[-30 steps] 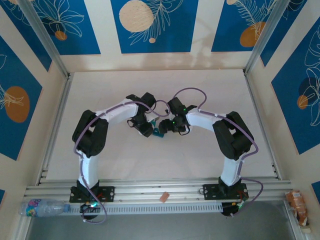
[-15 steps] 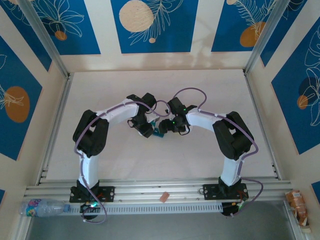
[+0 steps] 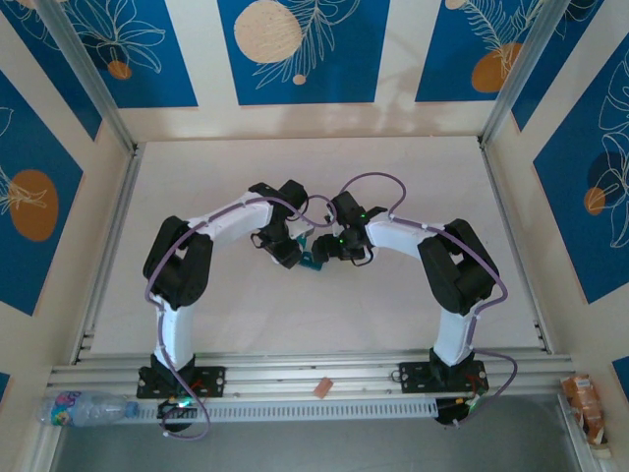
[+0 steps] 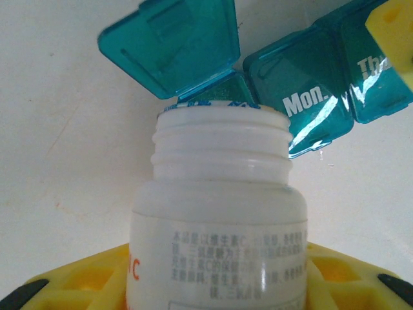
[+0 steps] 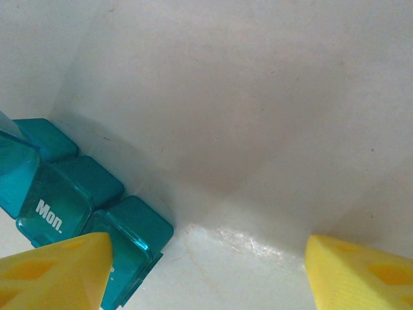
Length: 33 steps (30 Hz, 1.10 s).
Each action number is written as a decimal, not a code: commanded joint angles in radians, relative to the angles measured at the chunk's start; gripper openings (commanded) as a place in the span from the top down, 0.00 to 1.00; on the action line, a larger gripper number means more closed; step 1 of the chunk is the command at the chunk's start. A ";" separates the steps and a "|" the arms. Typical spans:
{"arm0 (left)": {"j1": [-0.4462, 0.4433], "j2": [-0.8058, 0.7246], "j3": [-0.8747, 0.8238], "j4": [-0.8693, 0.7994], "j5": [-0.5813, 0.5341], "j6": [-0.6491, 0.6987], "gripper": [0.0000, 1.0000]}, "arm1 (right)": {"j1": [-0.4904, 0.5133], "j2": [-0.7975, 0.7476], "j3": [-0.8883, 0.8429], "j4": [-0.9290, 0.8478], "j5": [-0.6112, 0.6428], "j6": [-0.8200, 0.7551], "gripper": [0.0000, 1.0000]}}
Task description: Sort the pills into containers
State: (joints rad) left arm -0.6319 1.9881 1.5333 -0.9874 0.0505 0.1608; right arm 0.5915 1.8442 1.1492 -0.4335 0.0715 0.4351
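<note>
My left hand [image 4: 213, 284] pinches a smooth white threaded bottle [image 4: 219, 213], mouth toward the glossy teal box [image 4: 303, 97], lid [image 4: 171, 45] raised; right hand [image 5: 206, 268] spread.

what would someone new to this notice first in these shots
The uncapped white bottle, clamped between the yellow jaws of the left gripper, sits front and centre in the left wrist view, its mouth at the teal pill box, whose end lid is flipped up next to the compartment marked Mon. From above, both arms meet over that box, and the right gripper is wide open with one finger beside the box's other end.
</note>
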 commanded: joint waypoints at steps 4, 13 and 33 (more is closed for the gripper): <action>-0.014 0.036 0.016 -0.030 0.001 0.019 1.00 | 0.008 0.027 0.009 -0.013 -0.002 -0.004 0.22; -0.015 0.044 0.034 -0.054 -0.006 0.028 1.00 | 0.011 0.029 0.009 -0.013 -0.003 -0.001 0.22; -0.026 0.080 0.055 -0.087 -0.023 0.022 1.00 | 0.012 0.027 0.007 -0.011 -0.003 -0.002 0.22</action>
State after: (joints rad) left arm -0.6483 2.0335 1.5696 -1.0382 0.0425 0.1673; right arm 0.5915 1.8477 1.1500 -0.4324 0.0666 0.4351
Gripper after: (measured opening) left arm 0.457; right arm 0.782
